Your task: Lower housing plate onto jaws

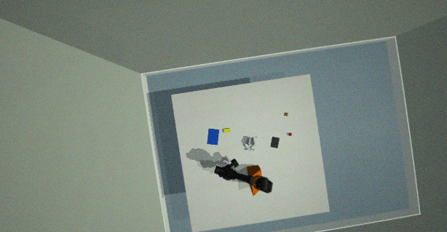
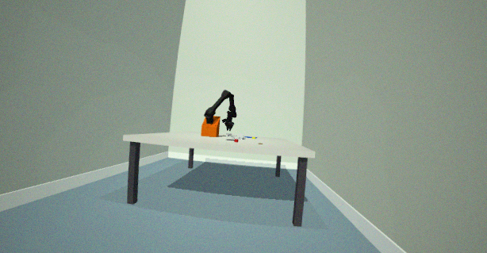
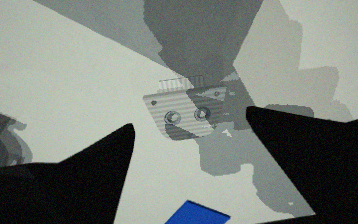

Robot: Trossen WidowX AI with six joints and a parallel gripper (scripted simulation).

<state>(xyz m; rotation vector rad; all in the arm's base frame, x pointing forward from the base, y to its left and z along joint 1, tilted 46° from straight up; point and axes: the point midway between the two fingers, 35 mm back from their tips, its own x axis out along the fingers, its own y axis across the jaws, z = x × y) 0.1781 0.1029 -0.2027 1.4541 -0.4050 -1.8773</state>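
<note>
The housing plate (image 3: 187, 103) (image 1: 226, 159) is pale grey and ribbed, with two round holes and small corner holes. It lies on the table, partly in the arm's shadow, with a ribbed strip at its far edge. My gripper (image 3: 190, 120) (image 2: 229, 129) (image 1: 234, 163) is open and empty, above the plate, with its fingers to either side of it in the wrist view. The grey jaw assembly (image 1: 249, 142) (image 3: 3, 136) stands apart from the plate, at the left edge of the wrist view and partly cut off. Its pins and stubs are too small to tell.
A blue panel (image 1: 212, 137) (image 3: 198, 213) and a yellow block (image 1: 226, 130) (image 2: 254, 138) lie beyond the plate. A dark panel (image 1: 275, 142), a red-ended piece (image 1: 290, 134) (image 2: 236, 140) and a small brown piece (image 1: 285, 114) (image 2: 260, 143) lie right of the jaw assembly in the top view.
</note>
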